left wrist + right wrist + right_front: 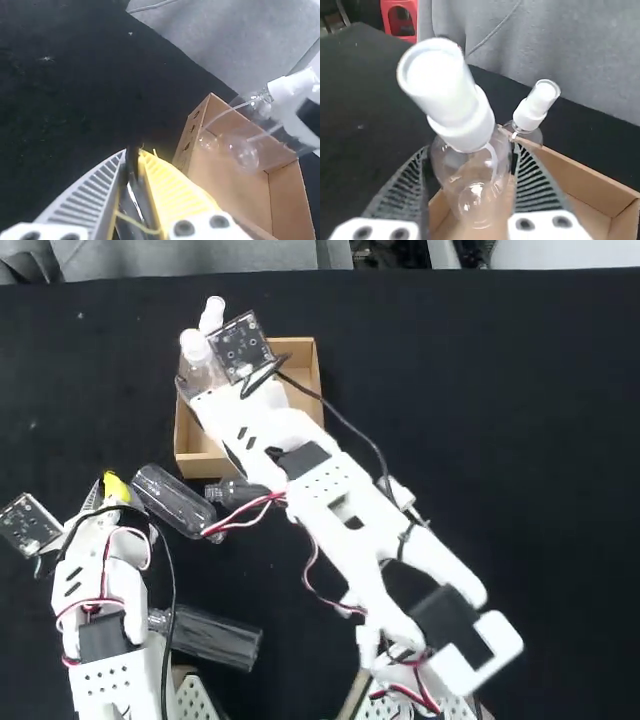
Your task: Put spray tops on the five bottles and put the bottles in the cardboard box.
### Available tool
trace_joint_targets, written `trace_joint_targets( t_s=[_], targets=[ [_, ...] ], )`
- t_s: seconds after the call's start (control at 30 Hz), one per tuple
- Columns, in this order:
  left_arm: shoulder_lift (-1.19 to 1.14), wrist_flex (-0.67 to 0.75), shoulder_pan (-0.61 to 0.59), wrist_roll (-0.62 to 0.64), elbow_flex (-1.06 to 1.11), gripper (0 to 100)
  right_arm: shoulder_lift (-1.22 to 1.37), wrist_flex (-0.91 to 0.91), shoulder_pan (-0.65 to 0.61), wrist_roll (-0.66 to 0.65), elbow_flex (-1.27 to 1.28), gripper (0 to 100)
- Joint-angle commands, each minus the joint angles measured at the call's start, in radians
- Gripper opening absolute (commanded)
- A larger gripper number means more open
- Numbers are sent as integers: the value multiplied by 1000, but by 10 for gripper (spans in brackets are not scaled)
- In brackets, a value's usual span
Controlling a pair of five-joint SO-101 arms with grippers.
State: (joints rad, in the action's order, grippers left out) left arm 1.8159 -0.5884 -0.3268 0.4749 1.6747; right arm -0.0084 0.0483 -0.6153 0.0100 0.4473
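The right gripper [470, 152] is reaching over the far-left corner of the box [305, 343], its fingers clenching the clear body of a bottle [470, 192]. That bottle is tilting, its lower end hanging just inside the box corner. It is wearing a white spray top [445, 85], and a thin tube is running down inside it.

A second bottle [535, 107], also wearing a white top, is standing upright just beyond the held one, at the box's far edge. Whether it is sitting inside the box or just outside I cannot tell.

The left gripper [134, 152] is hovering low over the black tabletop [500, 390], to the box's near-left. Its grey and yellow fingers are pressing close together, leaving only a thin slit between them; whether anything is pinched there I cannot tell.

A third bottle [175, 502] is lying on its side on the tabletop, between the left gripper and the right arm, just in front of the box. A fourth bottle [205, 635] is lying on its side closer in, beside the left arm's base, well apart from the box.
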Motion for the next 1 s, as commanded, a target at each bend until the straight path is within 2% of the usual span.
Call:
trace_joint_targets(
  t_s=[0.0,0.4,0.87,0.97],
  targets=[
    [12,0,-15,-8,25,30,30,-95,38,6,-71,64],
    [12,-5,-16,-14,25,33,216,-287,48,11,-77,64],
    [12,-5,-16,-15,25,33,423,-287,55,15,-225,61],
    [12,-5,-16,-15,25,33,423,-287,55,71,-225,64]
  ],
)
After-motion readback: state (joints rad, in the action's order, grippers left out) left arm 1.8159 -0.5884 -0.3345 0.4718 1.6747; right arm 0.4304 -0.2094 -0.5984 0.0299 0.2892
